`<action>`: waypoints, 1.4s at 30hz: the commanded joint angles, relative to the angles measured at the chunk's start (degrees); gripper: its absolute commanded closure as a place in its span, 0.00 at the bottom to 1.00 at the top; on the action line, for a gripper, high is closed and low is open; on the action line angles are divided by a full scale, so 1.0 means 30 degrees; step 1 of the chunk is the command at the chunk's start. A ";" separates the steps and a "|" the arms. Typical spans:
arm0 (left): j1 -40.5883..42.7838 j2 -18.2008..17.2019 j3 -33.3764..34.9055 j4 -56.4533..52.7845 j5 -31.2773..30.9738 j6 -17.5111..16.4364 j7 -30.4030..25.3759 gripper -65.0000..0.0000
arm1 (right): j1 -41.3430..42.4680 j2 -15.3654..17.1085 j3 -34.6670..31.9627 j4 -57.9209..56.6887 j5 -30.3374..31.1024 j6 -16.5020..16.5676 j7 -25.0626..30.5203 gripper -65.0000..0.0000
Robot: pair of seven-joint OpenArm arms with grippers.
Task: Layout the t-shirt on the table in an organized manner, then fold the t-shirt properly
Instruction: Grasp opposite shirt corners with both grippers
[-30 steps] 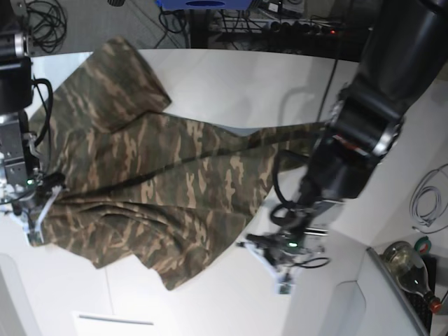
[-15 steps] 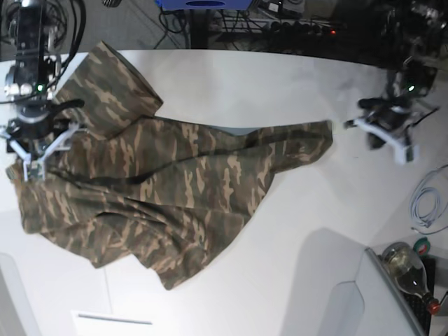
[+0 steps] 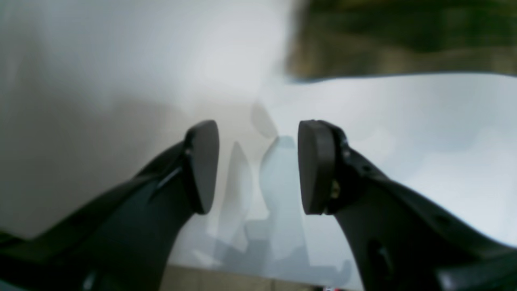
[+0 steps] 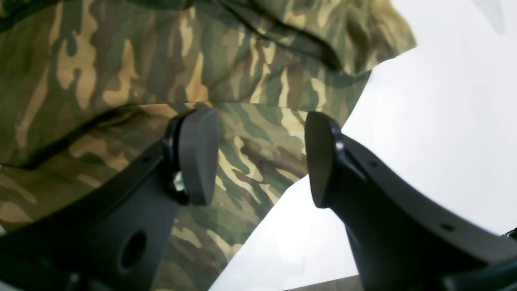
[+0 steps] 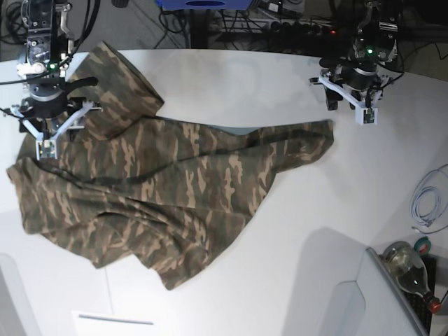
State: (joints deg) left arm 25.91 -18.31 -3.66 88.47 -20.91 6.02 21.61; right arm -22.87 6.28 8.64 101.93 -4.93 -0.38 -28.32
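Both sets of jaws are standing apart, gripping nothing: the left gripper (image 3: 258,165) is hanging over bare table (image 5: 231,77), and the right gripper (image 4: 258,157) is hovering above the t-shirt (image 5: 168,189), which is lying rumpled and spread across the table's left and middle in the base view.

Beyond the far edge lay a dark floor strewn with tangled black cables (image 5: 42,21), a blue rounded object (image 5: 203,3) and a black power strip with a small red light (image 5: 301,29). At the near right corner stood a clear glass bottle with a red cap (image 5: 411,274), beside coiled white cable (image 5: 427,203)
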 commanded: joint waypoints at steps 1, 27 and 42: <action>0.0081 -0.0243 -0.0201 0.0211 0.0185 -0.0088 -0.0389 0.53 | 0.0020 0.0089 0.0122 0.0353 -0.0130 -0.0092 0.0398 0.51; -0.3817 0.0637 -0.0846 -0.4067 -0.3009 -0.4337 -0.0330 0.39 | 0.0049 0.0118 0.0064 0.0236 -0.0130 -0.0092 0.0398 0.51; -0.5135 0.0637 0.0414 -0.6646 -0.3068 -0.4337 -0.0330 1.00 | 0.0108 0.0147 0.2467 -0.0907 0.6258 0.0084 0.0428 0.50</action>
State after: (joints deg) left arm 9.80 -16.21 -2.55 68.58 -30.74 -7.55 17.10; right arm -22.74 5.80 15.64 98.48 15.27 0.01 -28.21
